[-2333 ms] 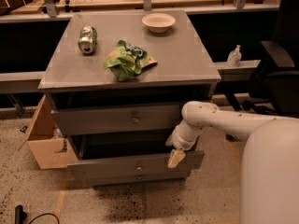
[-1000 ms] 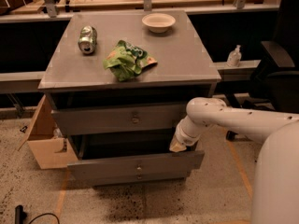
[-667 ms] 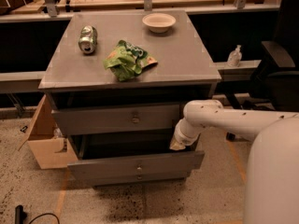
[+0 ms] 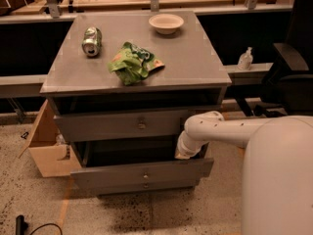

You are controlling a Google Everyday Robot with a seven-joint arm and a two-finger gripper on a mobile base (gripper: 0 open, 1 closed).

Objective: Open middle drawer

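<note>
A straight, level pull was judged needed on the shallow grey middle drawer point(image 4: 117, 174), with the white gripper point(image 4: 184, 153) placed behind its right front edge; whether it was clenched could not be told.

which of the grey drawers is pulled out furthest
The wide grey middle drawer, its front standing forward of the two others; the gripper reaches behind that front at its right end.

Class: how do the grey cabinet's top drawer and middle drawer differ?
The middle drawer is pulled out further than the top drawer, with its dark inside showing. The gripper reaches into the middle drawer's right end; nothing reaches into the top drawer. Both have flat grey fronts.
</note>
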